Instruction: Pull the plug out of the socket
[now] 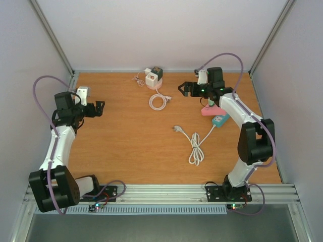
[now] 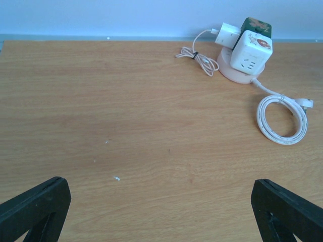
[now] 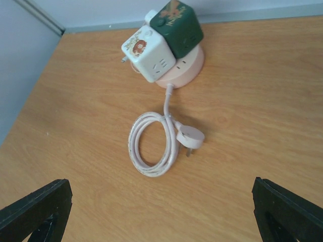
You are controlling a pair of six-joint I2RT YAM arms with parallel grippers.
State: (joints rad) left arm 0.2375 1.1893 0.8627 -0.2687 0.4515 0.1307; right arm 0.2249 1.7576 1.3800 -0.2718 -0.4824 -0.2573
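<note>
1. Plainly at the ready, the left claw (image 2: 161, 209) hangs over the table (image 2: 101, 101) with its fingers spread wide and nothing between them. The right claw (image 3: 161, 209) is spread and empty too.
2. The plug (image 2: 225, 34), a white charger block trailing a thin cable (image 2: 202, 59), sits pushed into the side of the cube socket (image 2: 251, 50). That puts it well ahead and to the right of the left claw. It is a little ahead and well to the left of the right claw, which is the nearer of the two.
3. The socket stands on a round pink base (image 2: 241, 75). Its own coiled cord (image 2: 282, 118) lies on the claws' side of it.
4. The plug looks small, light and hard, and its smooth plastic may slip. The best hold is probably across the flat sides of the block, not on the soft cable.
5. The socket looks light as well and would likely ride along. One claw may have to pin the cube while the other draws the plug straight out.
</note>
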